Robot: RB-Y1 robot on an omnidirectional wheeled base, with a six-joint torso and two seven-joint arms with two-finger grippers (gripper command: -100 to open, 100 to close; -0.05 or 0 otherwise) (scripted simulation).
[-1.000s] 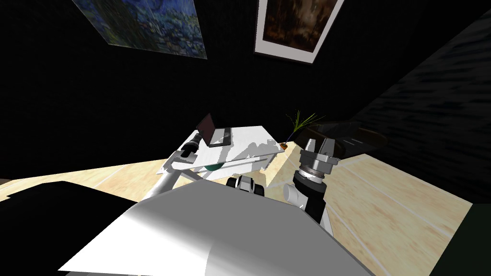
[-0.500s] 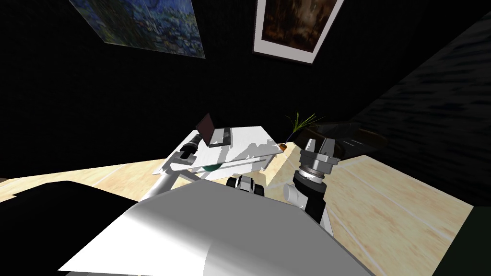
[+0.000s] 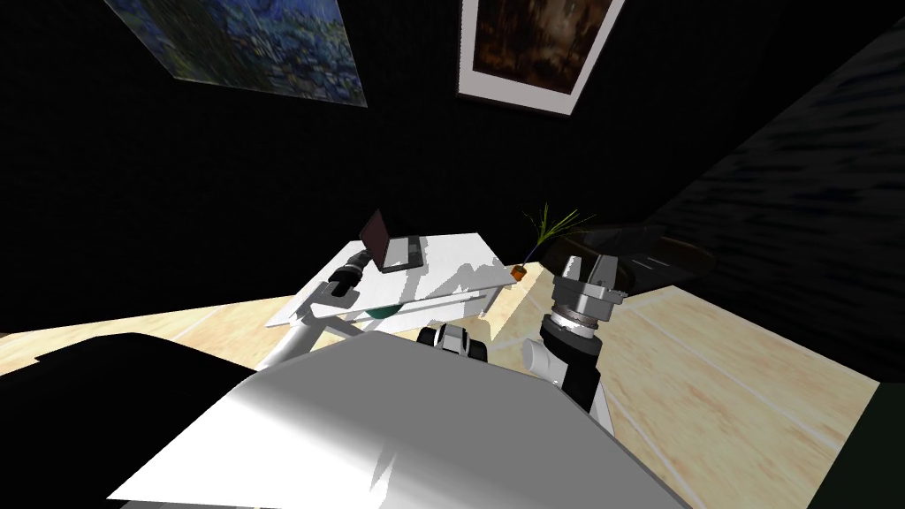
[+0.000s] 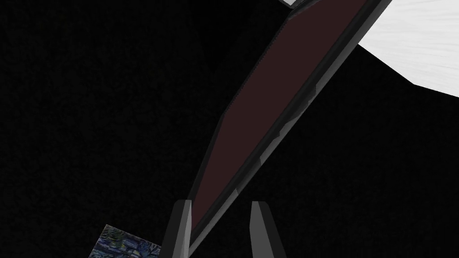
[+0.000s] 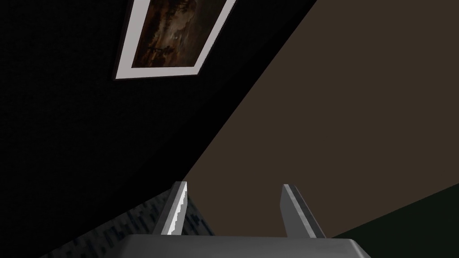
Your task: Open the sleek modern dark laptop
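The laptop (image 3: 399, 254) sits at the far left corner of the desk (image 3: 460, 256), with its lid (image 4: 269, 98) partly raised. The left gripper (image 4: 218, 207) is the nearer one. Its jaws stand apart, pinching nothing; the lid's edge runs slantwise from by the left finger to the upper right. The right gripper (image 5: 233, 190), jaws spread, hangs to the right of the desk.

The right gripper (image 5: 233, 184) has its two thin, light grey fingers (image 5: 175, 210) standing well apart, side by side, not touching.

Your left arm (image 3: 294, 336), a white tube capped by a dark cuff | your right arm (image 3: 573, 311), dark joints under a ringed grey metal collar | left gripper (image 4: 220, 204) and right gripper (image 5: 233, 184), each with two thin grey blade-like fingers (image 5: 177, 210)
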